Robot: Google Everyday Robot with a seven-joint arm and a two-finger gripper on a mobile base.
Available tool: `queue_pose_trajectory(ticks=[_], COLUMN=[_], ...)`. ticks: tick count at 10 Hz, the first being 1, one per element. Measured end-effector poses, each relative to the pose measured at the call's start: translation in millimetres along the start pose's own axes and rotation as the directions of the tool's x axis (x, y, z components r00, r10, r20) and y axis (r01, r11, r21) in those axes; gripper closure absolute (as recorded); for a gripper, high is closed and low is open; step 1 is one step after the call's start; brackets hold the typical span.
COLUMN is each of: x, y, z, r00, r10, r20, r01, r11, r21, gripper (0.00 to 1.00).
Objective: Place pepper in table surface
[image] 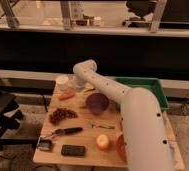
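The small orange-red pepper (66,95) lies on the light tan table surface (88,134) near its far left corner, just in front of a white cup (62,81). My gripper (80,86) is at the far end of the white arm, low over the table's back edge. It is right of the cup, a little behind and to the right of the pepper, and apart from it. The arm's wrist hides most of it.
A purple bowl (97,102) sits mid-table. A green tray (155,89) is at the back right. At the front are dark grapes (62,115), a black-handled tool (65,131), a black flat device (73,150), a round yellow-orange fruit (103,142) and an orange-red bowl (120,148). A black chair (0,115) stands left.
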Motion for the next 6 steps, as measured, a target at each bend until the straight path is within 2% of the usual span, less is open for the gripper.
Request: queue_pose_trajectory(ticks=[4, 6], x=[0.1, 1.3], y=[1.3, -0.1], z=[-9.2, -23.0], r00=[1.000, 1.000], r10=[0.004, 0.005], r20=[-0.006, -0.009], r01=[-0.004, -0.005], r11=[1.000, 1.000], r21=[0.002, 0.007], gripper=[0.20, 0.20])
